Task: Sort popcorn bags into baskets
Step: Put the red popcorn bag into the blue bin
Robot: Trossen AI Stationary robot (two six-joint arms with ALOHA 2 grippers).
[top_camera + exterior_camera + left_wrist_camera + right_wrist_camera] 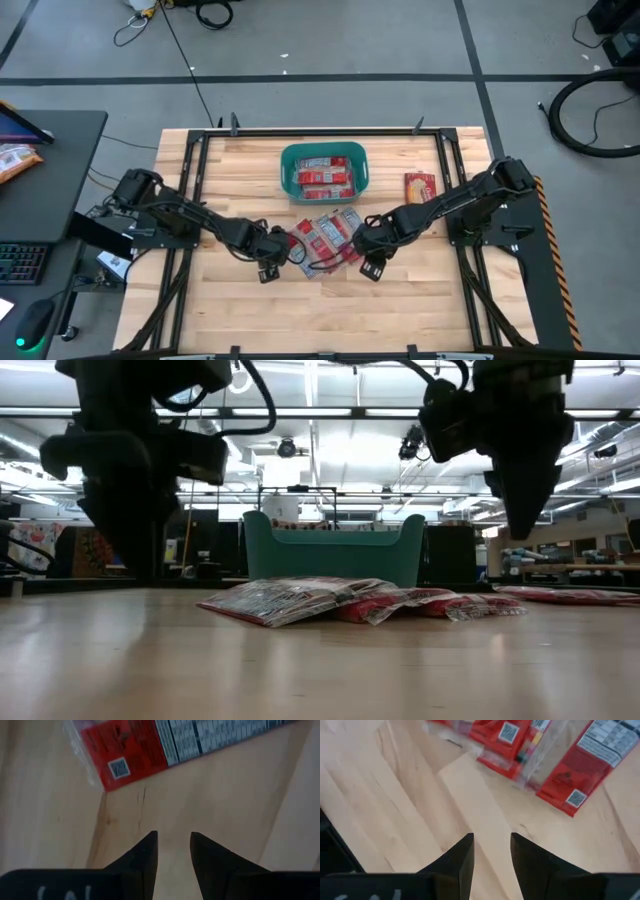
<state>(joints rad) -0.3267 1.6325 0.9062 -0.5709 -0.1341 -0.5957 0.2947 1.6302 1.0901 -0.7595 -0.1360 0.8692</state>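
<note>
Several red popcorn bags (pixel 325 238) with white-grey label panels lie flat in an overlapping pile on the table's middle, also seen in the low view (pixel 350 600). More bags (pixel 326 177) lie inside the teal basket (pixel 290 160) at the far middle. One bag (pixel 419 186) lies alone right of the basket. My left gripper (pixel 270 252) hovers just left of the pile, open and empty, above bare wood near a bag's corner (pixel 125 755). My right gripper (pixel 372 255) hovers just right of the pile, open and empty, with bags (pixel 570 775) ahead of it.
A dark desk (pixel 50 180) with a keyboard and an orange-and-white snack bag (pixel 15 160) stands left of the table. Black frame rails (pixel 190 180) run along the table's left and right sides. Bare wood (pixel 320 310) spans the near part of the table.
</note>
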